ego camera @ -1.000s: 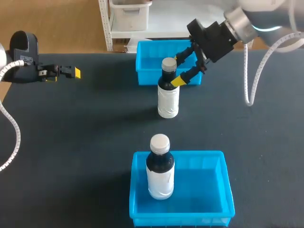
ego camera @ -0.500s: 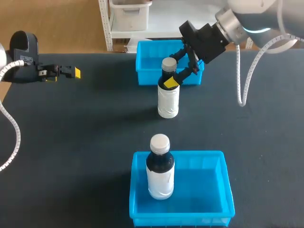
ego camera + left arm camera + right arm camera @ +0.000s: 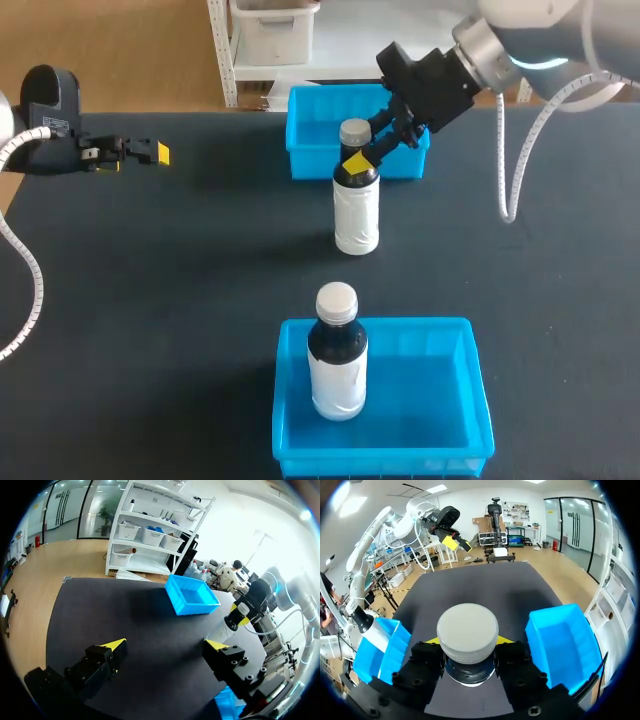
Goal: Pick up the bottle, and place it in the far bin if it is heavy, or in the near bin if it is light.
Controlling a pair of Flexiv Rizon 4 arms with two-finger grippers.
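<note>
On the dark grey table [image 3: 180, 280], the white-capped dark plastic bottle [image 3: 356, 205] is upright just before the far blue bin [image 3: 310, 150], its neck clamped in the right gripper [image 3: 362, 160]; the left gripper [image 3: 165, 644] is spread apart.

On the table [image 3: 180, 300], at the back just right of middle: the far bin [image 3: 318, 125]. Directly in front of it, upright on the table, the bottle [image 3: 356, 210] — neck clasped from both sides by the right gripper [image 3: 362, 150], in from the back right. Nearest the front edge, in line with both, the near bin [image 3: 430, 390], a second bottle [image 3: 337, 365] upright in its left half. At the back left, well apart, the left gripper [image 3: 150, 153], fingers spread.
</note>
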